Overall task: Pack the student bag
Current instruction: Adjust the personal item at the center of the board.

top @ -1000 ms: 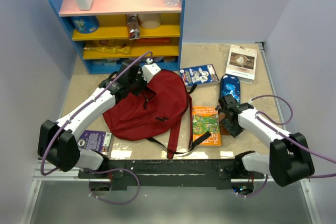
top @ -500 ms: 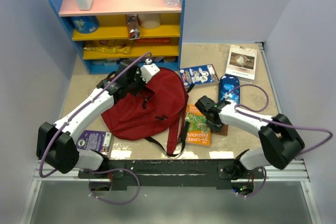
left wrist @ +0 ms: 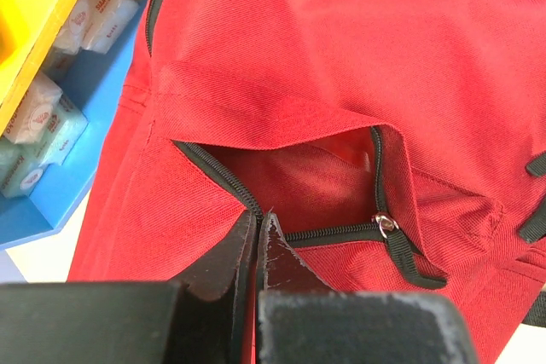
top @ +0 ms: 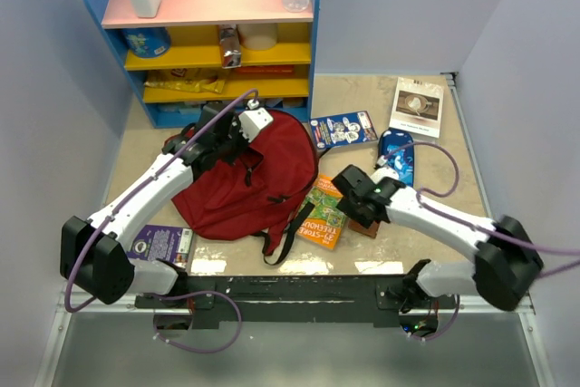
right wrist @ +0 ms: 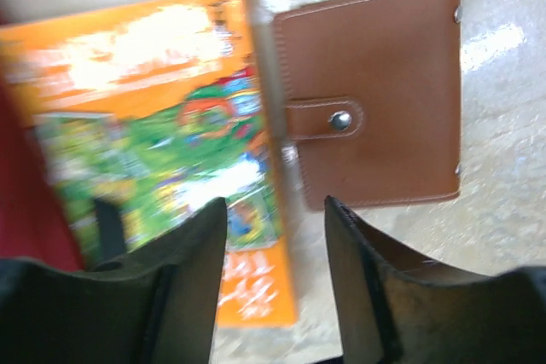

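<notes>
The student bag (top: pixel 272 174), a dark red backpack, lies left of the middle with its zipped mouth gaping (left wrist: pixel 324 168). My left gripper (top: pixel 237 130) (left wrist: pixel 258 216) is shut on the near edge of that mouth, beside the zipper. An orange and green book (top: pixel 320 217) (right wrist: pixel 162 125) lies tilted against the bag's right side. My right gripper (top: pixel 352 198) (right wrist: pixel 275 210) hovers open over the book's right edge, with nothing between its fingers. A brown snap wallet (right wrist: pixel 375 100) (top: pixel 368 227) lies just right of the book.
A blue shelf unit (top: pixel 208 43) with packets and bottles stands at the back left, close behind the bag. A blue pencil case (top: pixel 397 153), a blue book (top: pixel 344 129) and a white booklet (top: pixel 418 106) lie at the back right. A purple book (top: pixel 163 244) lies front left.
My right arm has swung left, and the orange book has slid and turned towards the bag. The right jaws closed and opened again. The bag shifted slightly left.
</notes>
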`<state>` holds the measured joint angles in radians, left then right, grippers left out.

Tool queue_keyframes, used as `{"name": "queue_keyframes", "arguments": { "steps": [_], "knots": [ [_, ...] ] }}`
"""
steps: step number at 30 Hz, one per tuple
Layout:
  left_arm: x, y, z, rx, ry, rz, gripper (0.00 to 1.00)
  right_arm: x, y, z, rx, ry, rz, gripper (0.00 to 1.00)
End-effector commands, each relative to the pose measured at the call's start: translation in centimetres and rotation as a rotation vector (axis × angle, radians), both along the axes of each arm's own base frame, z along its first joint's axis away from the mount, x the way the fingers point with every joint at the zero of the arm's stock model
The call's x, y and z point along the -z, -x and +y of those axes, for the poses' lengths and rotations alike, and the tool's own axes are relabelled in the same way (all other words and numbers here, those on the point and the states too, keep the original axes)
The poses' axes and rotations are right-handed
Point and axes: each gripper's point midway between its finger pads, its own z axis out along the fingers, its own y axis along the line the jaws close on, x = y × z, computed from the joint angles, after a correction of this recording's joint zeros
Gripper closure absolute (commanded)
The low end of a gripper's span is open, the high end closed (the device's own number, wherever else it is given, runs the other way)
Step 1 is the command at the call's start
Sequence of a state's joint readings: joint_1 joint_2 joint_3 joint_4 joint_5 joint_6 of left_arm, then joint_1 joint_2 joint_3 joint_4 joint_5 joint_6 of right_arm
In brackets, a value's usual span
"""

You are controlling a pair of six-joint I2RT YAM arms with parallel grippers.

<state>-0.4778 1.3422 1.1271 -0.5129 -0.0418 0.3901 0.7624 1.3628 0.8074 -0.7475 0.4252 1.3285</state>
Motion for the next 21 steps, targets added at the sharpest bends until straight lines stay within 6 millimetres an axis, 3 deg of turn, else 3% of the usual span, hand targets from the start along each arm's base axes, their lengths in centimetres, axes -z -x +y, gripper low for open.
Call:
{"name": "queue_keyframes", "arguments": {
  "steps": [1,2,5,9,14,21],
  "knots": [
    [-4.2,-0.9,-0.7,0.024,0.054,-0.107,1.0,-2.7,0.4,-1.4,0.103,-0.097,-0.132,0.45],
    [-4.1,-0.9,-0.7,0.024,0.053,-0.105,1.0,-3.2,0.7,-1.9,0.122,-0.117,-0.156,0.34],
    [-4.0,-0.9,-0.8,0.025,0.052,-0.101,1.0,-2.1,1.6,-3.8,0.172,-0.075,-0.151,0.26],
    [-3.6,-0.9,-0.8,0.025,0.048,-0.093,1.0,-0.2,2.7,-6.4,0.272,0.083,-0.059,0.22],
    [-3.4,-0.8,-0.8,0.031,0.046,-0.082,1.0,0.3,1.9,-7.2,0.322,0.148,-0.05,0.21],
    [-3.1,-0.7,-0.6,0.036,0.033,-0.076,1.0,1.3,0.5,-8.0,0.373,0.101,-0.086,0.21]
  ]
}}
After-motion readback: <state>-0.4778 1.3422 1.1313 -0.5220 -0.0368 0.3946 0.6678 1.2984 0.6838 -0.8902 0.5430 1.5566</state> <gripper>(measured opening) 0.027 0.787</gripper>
